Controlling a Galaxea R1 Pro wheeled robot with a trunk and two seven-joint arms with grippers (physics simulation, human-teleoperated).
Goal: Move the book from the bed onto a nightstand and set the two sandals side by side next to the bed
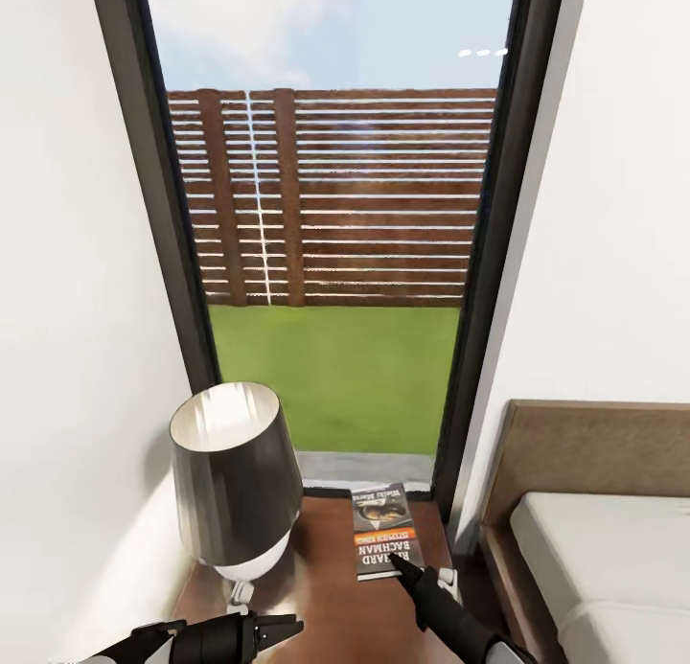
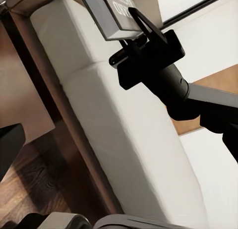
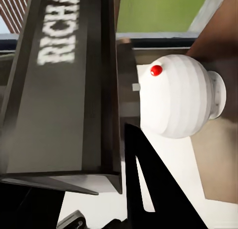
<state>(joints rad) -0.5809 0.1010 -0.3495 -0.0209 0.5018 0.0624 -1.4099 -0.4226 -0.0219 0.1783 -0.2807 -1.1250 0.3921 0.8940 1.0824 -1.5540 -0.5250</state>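
The book [image 1: 383, 530] is held in the air above the dark reddish-brown nightstand [image 1: 331, 611], its white lettering facing me. My right gripper [image 1: 406, 568] is at the book's near edge, shut on it. In the left wrist view the right gripper [image 2: 139, 33] clamps the book [image 2: 114, 6] from both faces. The right wrist view has the book [image 3: 59, 90] close up beside one dark finger [image 3: 148, 189]. My left gripper [image 1: 287, 630] hovers open at the nightstand's near left side. The bed [image 1: 604, 568] lies to the right. The sandals are out of view.
A lamp [image 1: 235, 472] with a dark shade and a white base [image 3: 178, 95] takes up the nightstand's left half. A tall window [image 1: 335, 262] stands behind, with white walls either side. The brown headboard [image 1: 594, 444] rises at the right.
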